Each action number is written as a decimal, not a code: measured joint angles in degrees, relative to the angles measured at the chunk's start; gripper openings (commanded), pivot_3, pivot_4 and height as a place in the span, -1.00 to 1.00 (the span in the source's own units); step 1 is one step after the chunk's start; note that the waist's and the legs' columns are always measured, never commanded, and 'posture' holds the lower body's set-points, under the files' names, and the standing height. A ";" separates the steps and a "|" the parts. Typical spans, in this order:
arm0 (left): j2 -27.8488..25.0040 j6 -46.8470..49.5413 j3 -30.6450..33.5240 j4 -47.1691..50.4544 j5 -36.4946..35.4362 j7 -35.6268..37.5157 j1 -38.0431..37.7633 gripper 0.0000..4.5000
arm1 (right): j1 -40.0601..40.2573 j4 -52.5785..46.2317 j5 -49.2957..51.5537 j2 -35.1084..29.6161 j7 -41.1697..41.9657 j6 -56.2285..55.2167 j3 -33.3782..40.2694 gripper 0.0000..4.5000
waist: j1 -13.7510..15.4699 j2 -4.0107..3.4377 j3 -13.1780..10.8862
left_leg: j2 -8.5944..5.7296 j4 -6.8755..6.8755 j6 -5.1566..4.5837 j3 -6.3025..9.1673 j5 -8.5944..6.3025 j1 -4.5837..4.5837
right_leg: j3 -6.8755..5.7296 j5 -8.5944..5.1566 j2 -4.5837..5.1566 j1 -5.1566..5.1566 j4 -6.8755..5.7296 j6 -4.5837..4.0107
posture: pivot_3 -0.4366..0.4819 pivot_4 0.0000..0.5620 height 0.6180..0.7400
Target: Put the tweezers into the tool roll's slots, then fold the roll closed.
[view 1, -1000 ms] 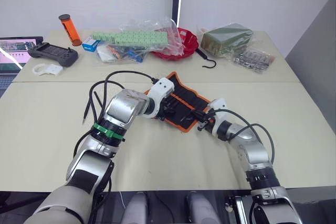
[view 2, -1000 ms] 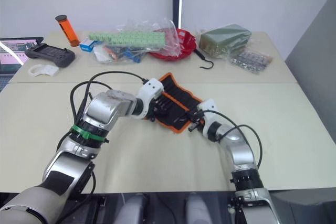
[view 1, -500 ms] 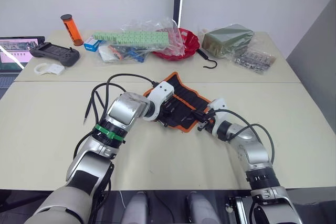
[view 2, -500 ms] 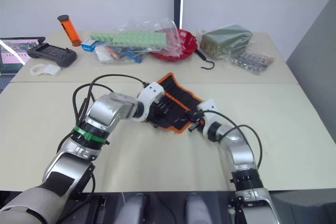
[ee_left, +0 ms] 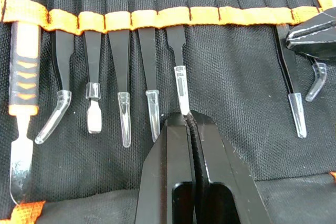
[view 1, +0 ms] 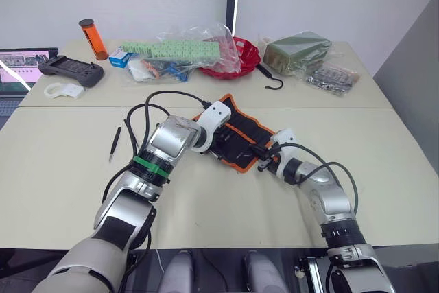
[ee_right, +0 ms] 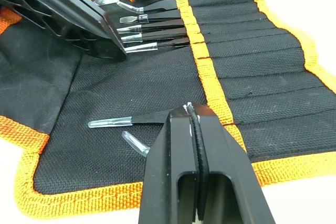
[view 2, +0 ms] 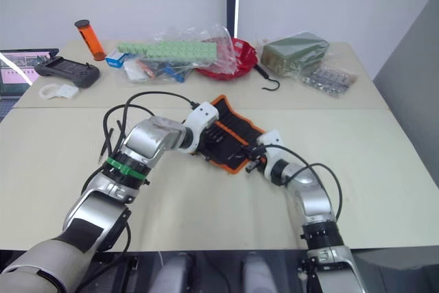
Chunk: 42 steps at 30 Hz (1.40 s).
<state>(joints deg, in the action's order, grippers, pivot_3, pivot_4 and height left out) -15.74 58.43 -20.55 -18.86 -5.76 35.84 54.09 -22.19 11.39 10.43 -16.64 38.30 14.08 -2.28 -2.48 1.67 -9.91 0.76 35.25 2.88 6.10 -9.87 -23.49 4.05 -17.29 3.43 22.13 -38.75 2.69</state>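
- The tool roll [view 1: 236, 134] lies unrolled and flat on the cream table [view 1: 62, 169], near its middle, angled from far-left to near-right, with its orange trim showing all round.
- Left gripper [ee_left: 187, 120]: both fingers pressed together with hardly a gap, holding the clear-capped point of one pair of tweezers [ee_left: 178, 80] already seated in the slots [ee_left: 157, 22].
- In the left wrist view, five black tools with clear tip caps sit side by side under the orange band, next to an orange-handled tool [ee_left: 23, 77] at the end of the row.
- Two further capped tweezers [ee_left: 292, 90] sit apart from that group, beside the right gripper.
- Right gripper [ee_right: 195, 114]: fingers shut flat against each other, holding nothing, tip over the orange band of the roll at its near-right end.
- Two slim black pairs of tweezers [view 1: 114, 143] lie loose on the table, well to the left of the roll.
- At the far edge sit a red bowl [view 1: 245, 56], a black hook [view 1: 269, 79], plastic bags of parts [view 1: 185, 46], an orange cylinder [view 1: 92, 39] and a black controller [view 1: 70, 68].
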 measured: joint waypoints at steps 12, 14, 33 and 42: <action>-6.25 3.47 4.98 8.81 -2.57 2.53 -1.72 0.29 | -0.05 0.00 0.02 0.06 0.40 -0.09 -0.33 -1.00 | -0.18 0.00 0.00 | 0.01 -0.04 0.00 0.00 0.00 0.01 | 0.00 0.00 -0.01 0.04 -0.06 0.00 | -0.05 -0.47 1.00; -7.09 7.13 8.76 12.45 -5.43 3.19 -3.09 0.57 | -0.08 0.02 0.04 -0.16 0.65 -0.08 -0.35 -1.00 | -0.18 0.00 0.00 | 0.01 -0.03 0.00 0.01 0.00 0.01 | 0.00 0.00 0.00 0.03 -0.07 0.00 | -0.05 -0.47 1.00; -24.22 -8.19 40.85 34.04 -17.85 7.57 -37.52 0.98 | -8.93 5.75 2.38 -4.54 8.77 0.17 0.34 -1.00 | -0.05 -0.07 -0.05 | 0.06 -0.21 0.00 -0.05 0.00 0.05 | 0.02 0.00 0.04 0.06 0.11 -0.03 | -0.05 -0.47 1.00; -17.00 -18.06 58.03 39.03 -23.05 4.96 -57.80 0.98 | -13.99 21.06 -1.16 -3.37 11.61 -8.43 -2.20 -1.00 | -0.45 -0.06 -0.04 | 0.15 -0.31 0.00 -0.17 -0.01 0.19 | 0.08 0.02 0.03 0.03 0.15 -0.06 | -0.05 -0.47 1.00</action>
<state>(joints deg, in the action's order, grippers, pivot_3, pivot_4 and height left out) -32.73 40.37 37.47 20.17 -28.81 40.80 -3.71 -36.18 32.44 9.26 -20.01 49.92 5.65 -4.47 -2.94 1.61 -9.95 0.91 34.95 2.89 5.93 -9.88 -23.30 4.13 -17.27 3.46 22.17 -38.60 2.63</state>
